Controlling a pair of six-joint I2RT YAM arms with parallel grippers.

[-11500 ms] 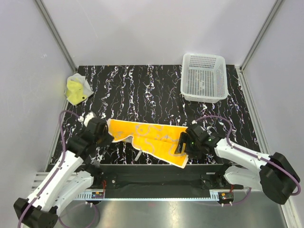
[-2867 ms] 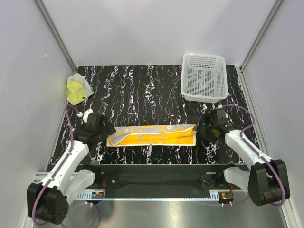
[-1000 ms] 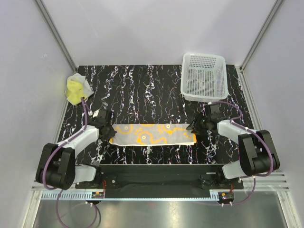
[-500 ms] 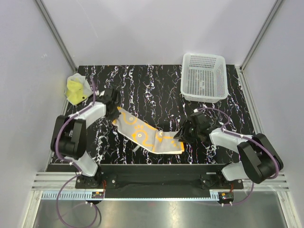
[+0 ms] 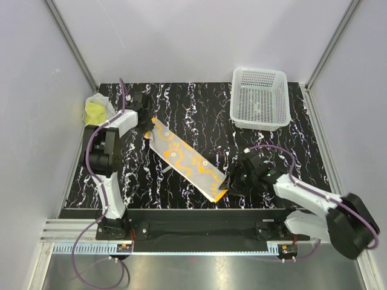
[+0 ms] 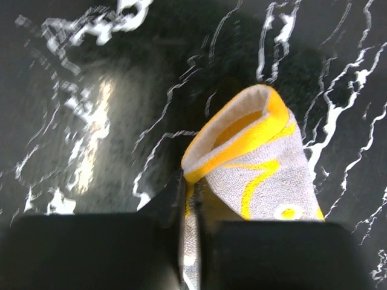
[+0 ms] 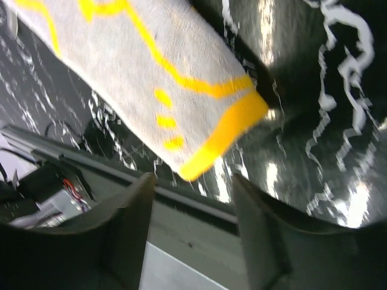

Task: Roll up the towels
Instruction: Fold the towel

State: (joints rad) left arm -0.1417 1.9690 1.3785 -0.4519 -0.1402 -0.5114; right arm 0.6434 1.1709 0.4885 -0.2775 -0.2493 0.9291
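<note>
Bright overhead; wrist views blurry w/ glare

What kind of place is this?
Most likely a lab robot cell: plain white walls and aluminium posts box in a black marbled table, with a left arm and right arm bolted at its near edge. Props include an orange towel and a white basket.

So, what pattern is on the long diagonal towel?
Orange squiggles on the grey-white towel; top external view shows it best.

On table [image 5: 205,115]: towel [image 5: 184,160] diagonal mid-left; second towel [image 5: 95,110] far-left corner; basket [image 5: 259,125] far-right corner.
</note>
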